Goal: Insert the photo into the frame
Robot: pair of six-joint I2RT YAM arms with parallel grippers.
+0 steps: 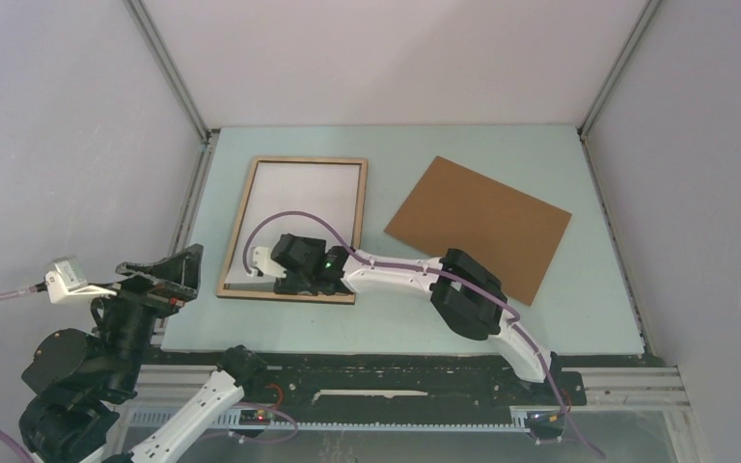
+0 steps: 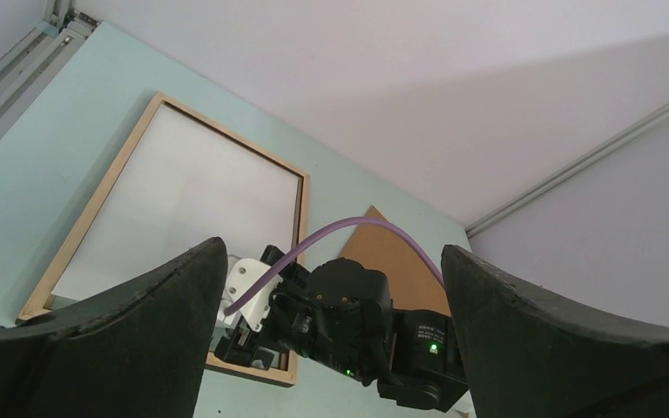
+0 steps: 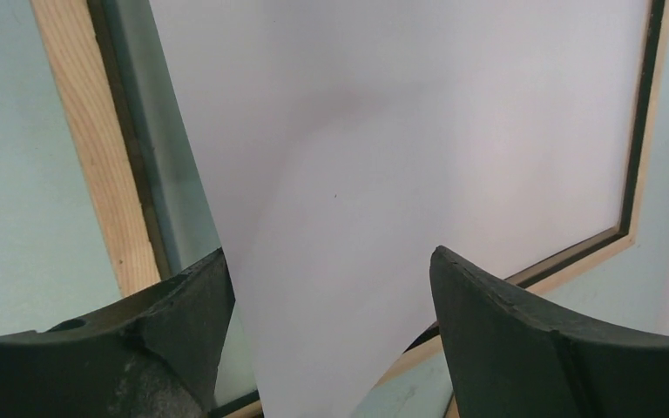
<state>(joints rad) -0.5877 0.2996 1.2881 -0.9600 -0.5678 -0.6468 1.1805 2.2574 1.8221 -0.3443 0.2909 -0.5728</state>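
Note:
The frame (image 1: 240,224) lies flat at the table's left, tan wood face up. The photo (image 1: 305,193) lies inside it, white back up. My right gripper (image 1: 272,278) is open, low over the frame's near edge. In the right wrist view the photo (image 3: 383,131) sits askew in the frame (image 3: 87,139), and its near part runs between my right gripper's (image 3: 327,257) spread fingers. My left gripper (image 1: 191,275) is open and empty, raised off the table's left edge. The left wrist view past my left gripper (image 2: 333,248) shows frame (image 2: 96,205), photo (image 2: 183,200) and right gripper (image 2: 248,335).
A plain brown backing board (image 1: 480,224) lies flat and angled at the right of the frame; it also shows in the left wrist view (image 2: 401,261). A purple cable (image 1: 289,218) loops above the photo. Grey walls enclose the table on three sides.

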